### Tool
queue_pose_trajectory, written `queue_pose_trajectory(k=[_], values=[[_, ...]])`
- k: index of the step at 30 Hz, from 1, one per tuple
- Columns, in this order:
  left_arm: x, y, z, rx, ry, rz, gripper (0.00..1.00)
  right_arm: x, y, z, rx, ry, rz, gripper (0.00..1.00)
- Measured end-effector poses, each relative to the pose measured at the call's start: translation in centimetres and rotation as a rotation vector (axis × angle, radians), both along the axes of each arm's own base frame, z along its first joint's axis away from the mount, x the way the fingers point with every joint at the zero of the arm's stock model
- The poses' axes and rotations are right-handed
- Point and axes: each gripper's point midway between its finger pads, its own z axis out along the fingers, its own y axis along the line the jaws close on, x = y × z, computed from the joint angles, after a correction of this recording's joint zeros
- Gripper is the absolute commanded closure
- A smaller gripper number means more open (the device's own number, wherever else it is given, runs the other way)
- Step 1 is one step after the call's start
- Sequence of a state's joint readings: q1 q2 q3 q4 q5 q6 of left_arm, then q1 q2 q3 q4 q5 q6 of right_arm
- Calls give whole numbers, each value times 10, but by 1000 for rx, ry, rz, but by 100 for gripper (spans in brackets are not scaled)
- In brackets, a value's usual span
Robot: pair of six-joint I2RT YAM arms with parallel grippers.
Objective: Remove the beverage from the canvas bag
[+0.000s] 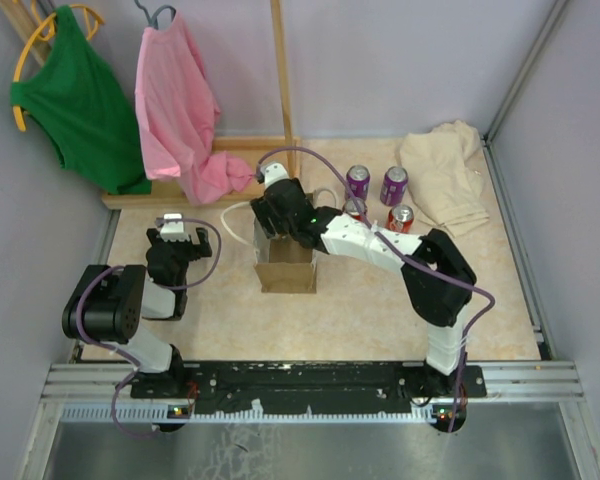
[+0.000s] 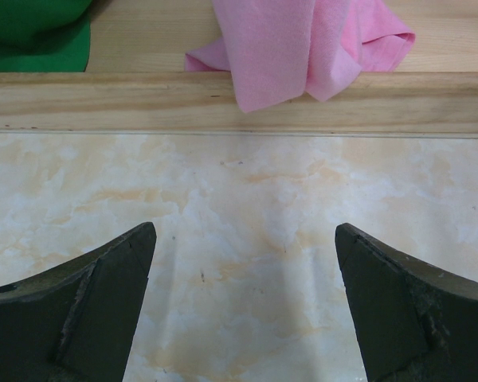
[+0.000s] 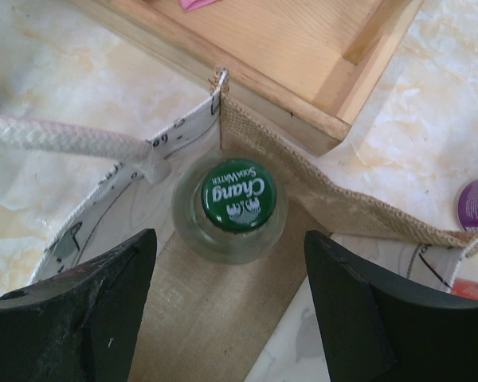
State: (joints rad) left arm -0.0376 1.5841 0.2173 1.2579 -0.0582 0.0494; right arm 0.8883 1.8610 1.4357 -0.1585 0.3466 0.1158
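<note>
The canvas bag [image 1: 286, 272] stands open-topped in the middle of the table, tan-brown with a white rope handle [image 3: 64, 137]. Inside it the beverage [image 3: 237, 195] stands upright in the far corner, a clear glass bottle with a green Chang cap. My right gripper [image 3: 229, 239] hovers over the bag's mouth [image 1: 277, 215], open, its fingers either side of the bottle top and apart from it. My left gripper [image 1: 172, 235] is off to the left of the bag, open over bare tabletop [image 2: 245, 231], holding nothing.
Two purple cans [image 1: 357, 181] [image 1: 394, 185] and two red cans [image 1: 401, 217] stand right of the bag. A cream cloth [image 1: 445, 175] lies at the back right. A wooden rack base [image 3: 287, 56] runs behind the bag, with a pink shirt [image 2: 303, 48] and a green shirt [image 1: 80, 100] hanging over it.
</note>
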Motion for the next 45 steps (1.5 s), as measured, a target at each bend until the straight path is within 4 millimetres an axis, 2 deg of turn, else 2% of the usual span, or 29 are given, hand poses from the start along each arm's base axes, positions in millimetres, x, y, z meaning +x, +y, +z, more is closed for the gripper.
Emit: queue_pose_trajectory(k=[10,20,24,26,35,36,37,45], values=[[0,0,0,0,0,0,0,8,0,-28,-48,13,-32,25],[0,0,0,0,0,0,0,18,4,-38,-40,13,-52,26],[0,0,0,0,0,0,0,22,5,-39,-29,11,-60,30],[0,0,0,0,0,0,0,23,6,-39,-25,8,-61,34],[0,0,0,0,0,0,0,32,5,-38,-10,-13,-91,69],[0,0,0,0,0,0,0,32,5,-38,-10,-14,-91,90],[0,0,0,0,0,0,0,32,5,-38,-11,-14,-93,100],[0,0,0,0,0,0,0,34,4,-39,-9,-30,-96,100]])
